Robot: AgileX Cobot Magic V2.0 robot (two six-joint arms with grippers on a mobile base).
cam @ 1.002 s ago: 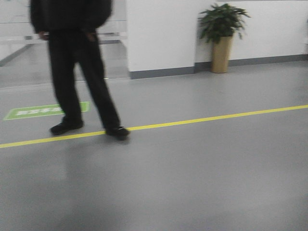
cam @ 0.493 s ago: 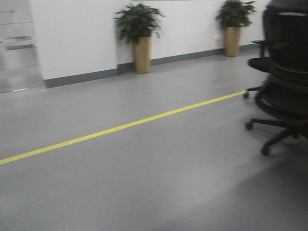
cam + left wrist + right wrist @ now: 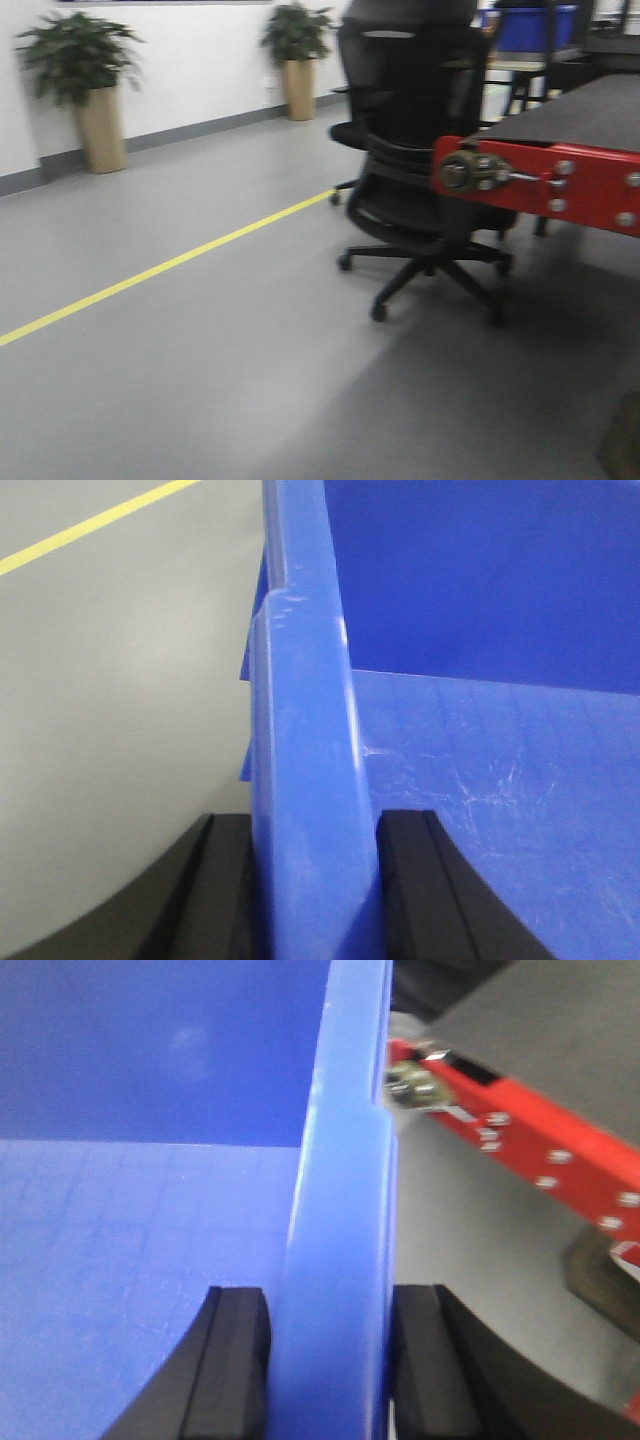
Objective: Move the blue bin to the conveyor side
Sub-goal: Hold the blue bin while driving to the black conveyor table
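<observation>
The left gripper (image 3: 315, 885) is closed on one rim of the blue bin (image 3: 480, 780) and the right gripper (image 3: 330, 1365) is closed on the opposite rim, so the bin hangs between the arms, short of the conveyor (image 3: 590, 110). For a good carry, I think both arms must hold equal height and equal squeeze, otherwise the bin tilts or slips. The conveyor's red end plate (image 3: 540, 1160) is near the right rim and could catch it. An office chair (image 3: 420, 190) stands just beside that conveyor end and narrows the way; farther from the conveyor the floor (image 3: 200, 380) is open across the yellow line (image 3: 170, 265).
</observation>
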